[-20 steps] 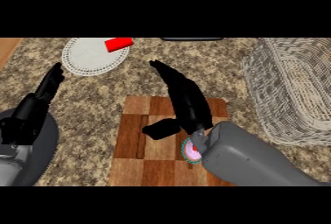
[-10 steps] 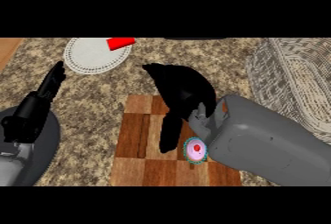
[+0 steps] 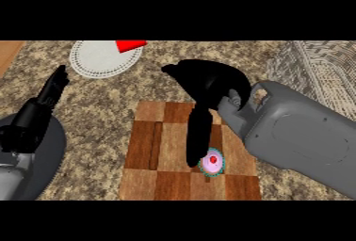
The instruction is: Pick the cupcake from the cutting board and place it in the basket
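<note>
At the far left the left hand [image 3: 54, 87] shows on the end of its grey forearm, fingers straight and pointing up the view, holding nothing and well apart from everything else. Up and to its right a white plate [image 3: 97, 60] with a lacy rim lies on the speckled counter [image 3: 104, 99]; a red wedge [image 3: 131, 45] lies at the plate's upper right edge, cut off by the top of the view (what it is cannot be told).

In the middle lies the wooden cutting board [image 3: 156, 155], a patchwork of light and dark squares, its near edge cut off at the bottom. The cupcake [image 3: 212, 162] sits on the board's right half, toward the near end: pink top, red spot in the middle, teal wrapper showing round the rim.

The right hand [image 3: 205, 87] hangs over the board's far right corner, hiding that corner. One long dark finger reaches down the board, and its tip ends just to the left of the cupcake, touching or almost touching its side (the view does not settle which). The remaining fingers merge into one black mass, so how far they are spread cannot be made out; nothing is seen closed round the cupcake.

The bulky grey right forearm covers the board's right edge and the counter beyond. At the upper right the woven basket [image 3: 319, 66] is cut off by the view's edge, well apart from the cupcake.
</note>
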Tool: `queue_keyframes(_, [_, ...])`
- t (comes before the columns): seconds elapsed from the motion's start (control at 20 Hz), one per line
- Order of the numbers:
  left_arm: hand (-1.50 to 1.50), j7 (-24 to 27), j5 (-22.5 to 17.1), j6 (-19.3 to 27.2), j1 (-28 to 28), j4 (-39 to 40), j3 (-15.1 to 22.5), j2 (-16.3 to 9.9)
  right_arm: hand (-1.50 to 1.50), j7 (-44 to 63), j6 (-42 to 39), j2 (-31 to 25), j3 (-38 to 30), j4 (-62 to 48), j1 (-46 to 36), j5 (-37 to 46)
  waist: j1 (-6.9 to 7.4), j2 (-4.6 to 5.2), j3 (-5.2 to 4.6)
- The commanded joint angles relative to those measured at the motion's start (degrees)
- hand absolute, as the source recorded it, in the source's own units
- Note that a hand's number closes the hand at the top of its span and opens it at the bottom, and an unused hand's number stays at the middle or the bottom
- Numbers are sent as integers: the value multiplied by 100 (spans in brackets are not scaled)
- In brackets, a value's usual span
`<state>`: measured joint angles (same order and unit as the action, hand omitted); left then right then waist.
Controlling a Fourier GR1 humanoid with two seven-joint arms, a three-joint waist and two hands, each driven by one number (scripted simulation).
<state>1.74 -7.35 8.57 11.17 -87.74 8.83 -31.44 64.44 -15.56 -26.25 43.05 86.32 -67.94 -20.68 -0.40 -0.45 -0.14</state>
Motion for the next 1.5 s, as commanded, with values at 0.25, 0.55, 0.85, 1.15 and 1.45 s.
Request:
queue_keyframes(0.25, [0,-26,58,-92,-74,-93,-41,109,-150,936,-596,-172,471,149,84,-341,33,14,9])
queue_keyframes(0.55, [0,-43,169,-74,24,-16,-22,251,-150,765,-430,-52,1105,-7,513,-184,20,25,9])
queue_keyframes(0.85, [0,-7,165,-237,71,93,-215,232,-150,756,-259,-148,1243,283,922,112,-2,20,10])
queue_keyframes(1.15, [0,-177,359,-276,173,-1,-149,403,-150,197,-324,-181,1212,80,1395,810,27,31,13])
queue_keyframes(1.45, [0,265,320,-472,-182,57,-409,454,-150,265,-225,216,1035,42,1584,1384,54,36,10])
